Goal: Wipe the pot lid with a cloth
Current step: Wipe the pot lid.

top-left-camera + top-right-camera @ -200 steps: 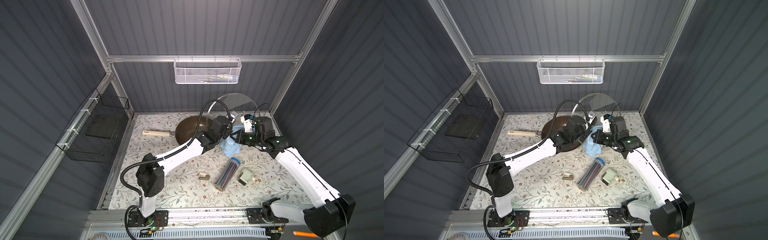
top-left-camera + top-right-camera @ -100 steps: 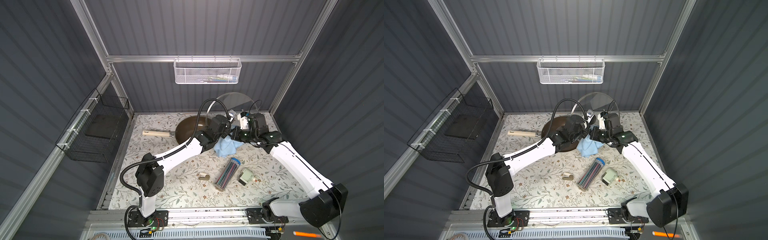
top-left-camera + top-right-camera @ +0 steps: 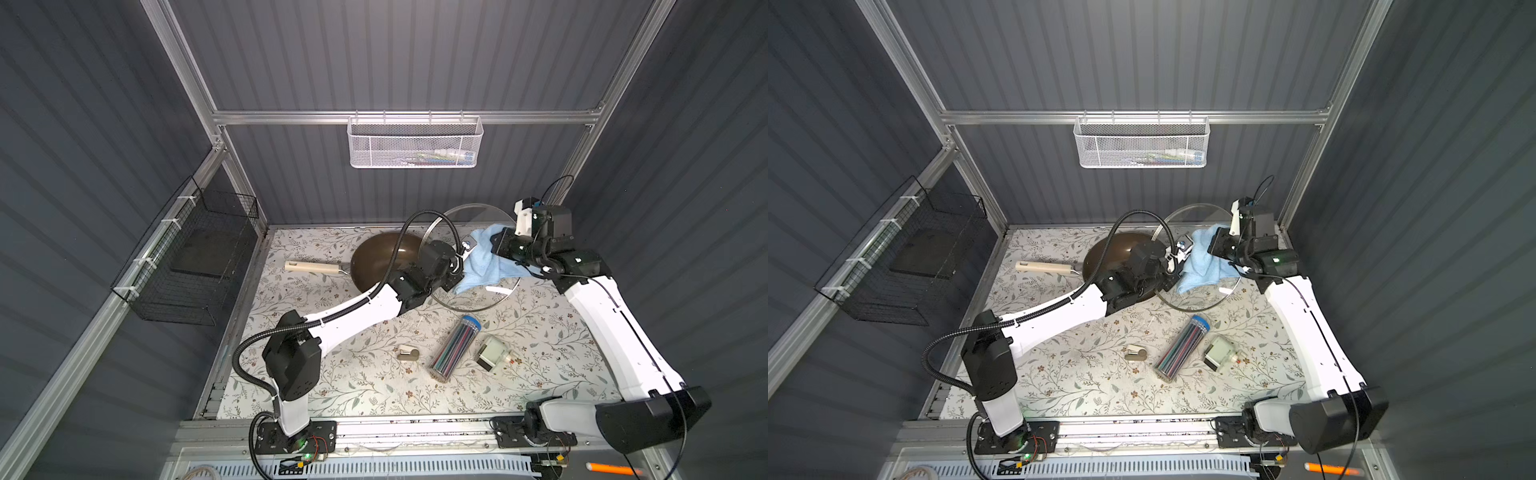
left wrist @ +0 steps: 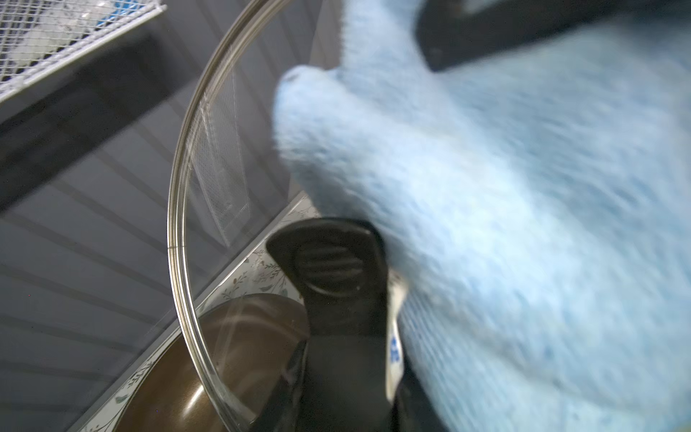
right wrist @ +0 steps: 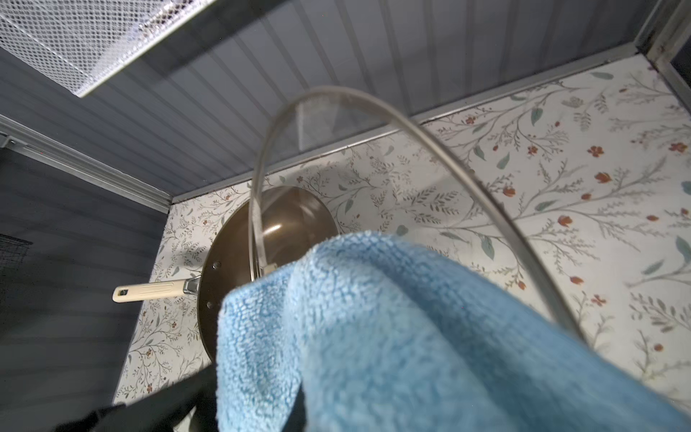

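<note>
Firmly clamped: right claw point(image 3: 494, 245), cloth point(image 3: 486, 262)

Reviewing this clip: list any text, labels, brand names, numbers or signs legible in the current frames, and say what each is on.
No text can be read as words in any view.
Blue print on a white sticker beside the left hand's finger: too blurred and partly hidden.
Items in the white mesh wall basket: coloured packaging, print too small.
Small white and black box on the floral table: no legible label.
Clear tube of coloured sticks: no visible lettering.
</note>
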`<control>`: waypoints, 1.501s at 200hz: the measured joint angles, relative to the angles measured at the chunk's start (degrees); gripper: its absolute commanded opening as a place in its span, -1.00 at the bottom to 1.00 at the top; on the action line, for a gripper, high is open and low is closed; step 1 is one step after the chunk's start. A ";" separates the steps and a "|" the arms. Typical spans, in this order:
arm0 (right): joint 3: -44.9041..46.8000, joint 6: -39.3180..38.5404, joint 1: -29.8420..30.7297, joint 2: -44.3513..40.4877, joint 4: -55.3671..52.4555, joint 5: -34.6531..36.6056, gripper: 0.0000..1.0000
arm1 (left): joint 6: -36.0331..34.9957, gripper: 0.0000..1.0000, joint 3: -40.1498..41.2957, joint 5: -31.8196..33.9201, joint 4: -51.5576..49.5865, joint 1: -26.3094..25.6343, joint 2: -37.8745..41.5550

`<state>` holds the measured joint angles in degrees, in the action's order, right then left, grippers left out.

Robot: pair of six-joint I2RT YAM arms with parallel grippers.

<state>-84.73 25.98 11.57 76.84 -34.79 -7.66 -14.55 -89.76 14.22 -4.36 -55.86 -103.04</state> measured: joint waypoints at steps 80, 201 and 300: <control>-16.92 -2.75 2.27 20.70 1.14 -22.67 -1.00 | -1.53 -1.00 3.78 -3.58 -1.42 -2.60 4.31; -28.96 -19.08 9.01 30.60 -22.03 -22.05 -1.00 | -4.61 -1.00 3.78 -3.78 -1.46 -3.10 4.31; -31.76 -21.00 9.38 31.45 -25.79 -5.03 -1.00 | -5.86 -1.00 3.78 -1.70 -2.56 -3.74 4.02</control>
<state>-116.49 4.97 20.95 108.29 -60.58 -12.69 -20.40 -85.97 12.51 -6.92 -59.59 -99.02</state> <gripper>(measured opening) 0.057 0.322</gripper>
